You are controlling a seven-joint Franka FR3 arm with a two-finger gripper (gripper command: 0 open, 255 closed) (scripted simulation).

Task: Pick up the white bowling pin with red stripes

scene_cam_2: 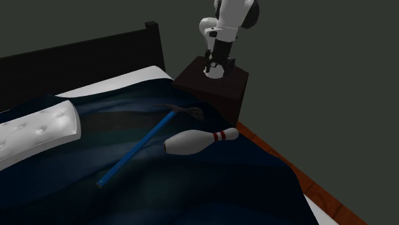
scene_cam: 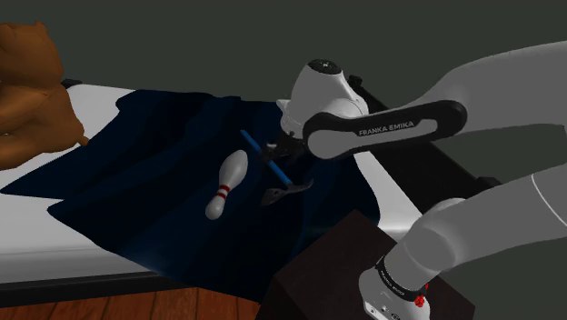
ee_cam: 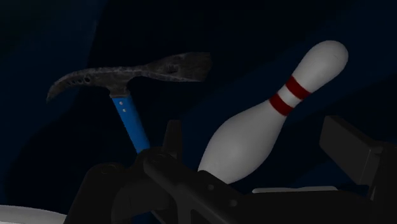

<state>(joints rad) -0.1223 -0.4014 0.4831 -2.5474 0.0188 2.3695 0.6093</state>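
The claw (ee_cam: 251, 126) is hard to make out. In the wrist view its black fingers merge with the dark blanket, yet they stand well apart and grip nothing. The fat body of the bowling pin (ee_cam: 267, 124) shows between them, untouched. In the shoulder view the white arm (scene_cam: 382, 127) covers most of the claw, whose dark bulk crosses the middle of the hammer's blue handle. A brown lumpy object (scene_cam: 27, 86) at that view's far left is cut off by the edge, too partial to name. The bowling pin is white, with two red stripes round its narrow neck. It lies on its side on the rumpled navy blanket (scene_cam_2: 211, 185), just beside the hammer (scene_cam_2: 137, 148), with its head toward the second exterior view's right. I cannot tell whether pin and handle touch. The hammer's head (ee_cam: 137, 71) is dark, curved and pitted. The blanket is spread over a bed with a white mattress (scene_cam: 45, 227), a quilted white pillow (scene_cam_2: 35, 137) and a black headboard (scene_cam_2: 77, 54). A dark box stand (scene_cam_2: 217, 86) sits at the bedside on a wooden floor (scene_cam: 109, 307), and the walls are dark grey.
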